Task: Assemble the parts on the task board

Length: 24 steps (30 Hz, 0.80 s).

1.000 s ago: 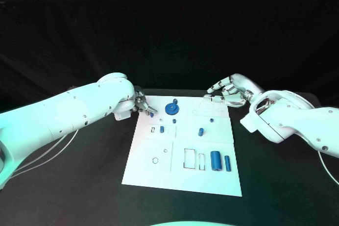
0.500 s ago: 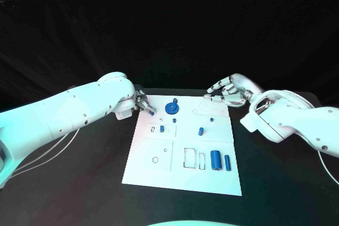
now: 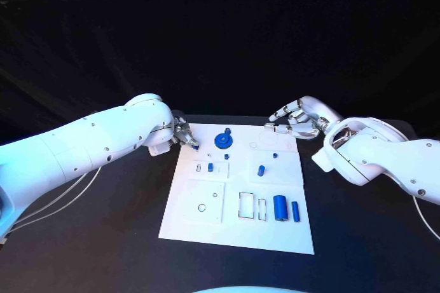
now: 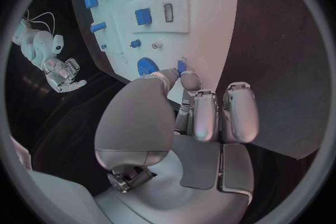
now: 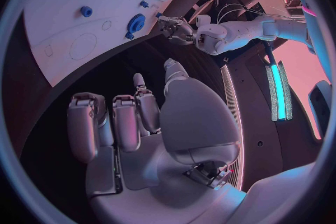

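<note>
Meanwhile left robot hand (image 4: 183, 95) pinches part (image 4: 181, 65)

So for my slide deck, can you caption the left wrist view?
Left hand pinching a small blue part at the task board's edge, beside the blue gear.

A flat white rectangular task board (image 3: 206, 223) is lying in the centre of the head view frame. A blue toothed gear (image 3: 223, 140) is sitting near its upper edge, small blue pegs (image 3: 261, 171) are standing mid-board, and two blue cylinders (image 3: 280, 208) are lying side by side at lower right.
</note>
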Motion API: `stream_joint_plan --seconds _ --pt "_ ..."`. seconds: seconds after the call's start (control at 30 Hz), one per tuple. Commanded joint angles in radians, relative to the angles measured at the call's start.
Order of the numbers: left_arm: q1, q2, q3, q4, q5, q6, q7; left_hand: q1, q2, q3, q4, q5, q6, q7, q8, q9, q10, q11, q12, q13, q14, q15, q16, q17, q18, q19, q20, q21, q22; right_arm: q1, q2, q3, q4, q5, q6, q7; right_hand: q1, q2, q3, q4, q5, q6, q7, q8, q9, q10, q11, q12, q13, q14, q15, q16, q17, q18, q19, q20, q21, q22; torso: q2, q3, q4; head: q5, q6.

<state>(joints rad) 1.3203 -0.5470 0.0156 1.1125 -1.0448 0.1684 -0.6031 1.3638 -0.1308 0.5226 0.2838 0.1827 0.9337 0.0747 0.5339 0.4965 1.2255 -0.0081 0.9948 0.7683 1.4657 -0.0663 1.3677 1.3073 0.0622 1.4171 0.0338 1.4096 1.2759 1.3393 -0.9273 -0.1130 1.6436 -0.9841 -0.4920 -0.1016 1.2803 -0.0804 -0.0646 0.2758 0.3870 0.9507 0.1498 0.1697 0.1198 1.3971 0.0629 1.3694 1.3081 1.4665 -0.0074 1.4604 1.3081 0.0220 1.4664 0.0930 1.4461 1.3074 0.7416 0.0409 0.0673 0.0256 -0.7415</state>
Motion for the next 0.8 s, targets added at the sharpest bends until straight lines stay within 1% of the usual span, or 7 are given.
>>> stream_joint_plan --seconds 0.03,0.2,0.27,0.47,0.57,0.63,0.8 --pt "0.000 -0.013 0.000 0.019 0.056 -0.023 0.010 -0.024 -0.009 0.194 -0.174 -0.005 -0.003 -0.003 0.012 0.014 0.010 0.000 0.007 0.006 0.047 -0.004 -0.003 0.039 0.003 0.004 -0.002 0.006 0.003 -0.001 0.000 0.000 0.000 -0.007 0.011 0.004 -0.001 0.007 -0.007 0.001 0.008 -0.004 -0.005 0.006 -0.001 0.001 -0.002 0.000 0.078 0.065 -0.008 -0.003 0.102 0.010 0.046 -0.005 -0.004 0.169 -0.001 0.0004 0.0017 0.002 0.003" --pt "-0.001 -0.061 -0.001 0.087 0.122 -0.074 0.016 -0.054 -0.025 0.234 -0.196 -0.006 0.003 -0.008 0.027 0.022 0.033 -0.005 0.028 0.029 0.047 -0.008 -0.002 0.040 0.001 0.011 -0.005 0.012 0.014 -0.001 -0.002 0.000 0.000 -0.007 0.011 0.004 -0.001 0.007 -0.007 0.001 0.008 -0.004 -0.005 0.006 -0.001 0.001 -0.002 0.000 0.078 0.065 -0.008 -0.003 0.102 0.010 0.046 -0.005 -0.004 0.169 -0.002 0.0020 0.0053 0.006 0.002" --pt "-0.001 -0.090 -0.001 0.134 0.146 -0.098 0.016 -0.067 -0.033 0.246 -0.205 -0.007 0.008 -0.011 0.033 0.025 0.047 -0.008 0.042 0.046 0.048 -0.010 -0.002 0.041 -0.001 0.016 -0.007 0.018 0.024 -0.001 -0.003 0.000 0.001 -0.006 0.010 0.004 -0.001 0.007 -0.007 0.001 0.008 -0.004 -0.005 0.006 -0.001 0.001 -0.002 0.000 0.078 0.065 -0.008 -0.003 0.102 0.010 0.046 -0.005 -0.004 0.169 -0.003 0.0027 0.0066 0.007 0.001" --pt "-0.003 -0.143 -0.002 0.233 0.138 -0.152 0.021 -0.080 -0.040 0.258 -0.214 -0.007 0.013 -0.014 0.038 0.028 0.061 -0.011 0.056 0.063 0.048 -0.013 -0.001 0.042 -0.004 0.023 -0.009 0.025 0.037 -0.001 -0.005 0.000 0.002 -0.006 0.010 0.004 -0.001 0.007 -0.007 0.001 0.009 -0.004 -0.005 0.006 -0.001 0.002 -0.002 0.000 0.078 0.065 -0.008 -0.003 0.102 0.010 0.046 -0.005 -0.004 0.169 -0.006 0.0046 0.0102 0.009 -0.002" --pt "-0.015 -0.166 -0.003 0.282 0.089 -0.180 0.016 -0.085 -0.042 0.265 -0.218 -0.007 0.016 -0.016 0.041 0.029 0.068 -0.012 0.063 0.072 0.048 -0.014 -0.001 0.042 -0.006 0.026 -0.010 0.029 0.043 -0.001 -0.006 0.000 0.003 -0.006 0.010 0.004 -0.001 0.007 -0.007 0.001 0.009 -0.004 -0.005 0.006 -0.001 0.002 -0.002 0.000 0.078 0.065 -0.008 -0.003 0.102 0.010 0.046 -0.005 -0.004 0.169 -0.006 0.0041 0.0108 0.009 -0.006" --pt "-0.023 -0.177 -0.004 0.306 0.060 -0.196 0.013 -0.090 -0.043 0.270 -0.221 -0.007 0.018 -0.017 0.044 0.031 0.071 -0.013 0.065 0.074 0.048 -0.015 -0.001 0.042 -0.006 0.028 -0.011 0.030 0.046 -0.001 -0.007 0.000 0.003 -0.005 0.010 0.005 -0.001 0.007 -0.007 0.001 0.009 -0.004 -0.005 0.006 -0.001 0.002 -0.002 0.000 0.078 0.065 -0.008 -0.003 0.102 0.010 0.046 -0.005 -0.004 0.169 -0.006 0.0044 0.0089 0.012 -0.007" --pt "-0.054 -0.197 -0.004 0.354 -0.012 -0.239 0.006 -0.100 -0.050 0.285 -0.228 -0.007 0.021 -0.020 0.050 0.035 0.080 -0.016 0.070 0.081 0.049 -0.018 0.000 0.043 -0.008 0.033 -0.013 0.035 0.055 -0.001 -0.008 0.000 0.003 -0.003 0.011 0.005 -0.004 0.011 -0.009 0.004 0.013 -0.004 -0.005 0.007 -0.002 0.001 -0.002 0.000 0.078 0.065 -0.008 -0.003 0.102 0.010 0.046 -0.005 -0.004 0.168 -0.005 0.0040 0.0105 0.013 -0.008"
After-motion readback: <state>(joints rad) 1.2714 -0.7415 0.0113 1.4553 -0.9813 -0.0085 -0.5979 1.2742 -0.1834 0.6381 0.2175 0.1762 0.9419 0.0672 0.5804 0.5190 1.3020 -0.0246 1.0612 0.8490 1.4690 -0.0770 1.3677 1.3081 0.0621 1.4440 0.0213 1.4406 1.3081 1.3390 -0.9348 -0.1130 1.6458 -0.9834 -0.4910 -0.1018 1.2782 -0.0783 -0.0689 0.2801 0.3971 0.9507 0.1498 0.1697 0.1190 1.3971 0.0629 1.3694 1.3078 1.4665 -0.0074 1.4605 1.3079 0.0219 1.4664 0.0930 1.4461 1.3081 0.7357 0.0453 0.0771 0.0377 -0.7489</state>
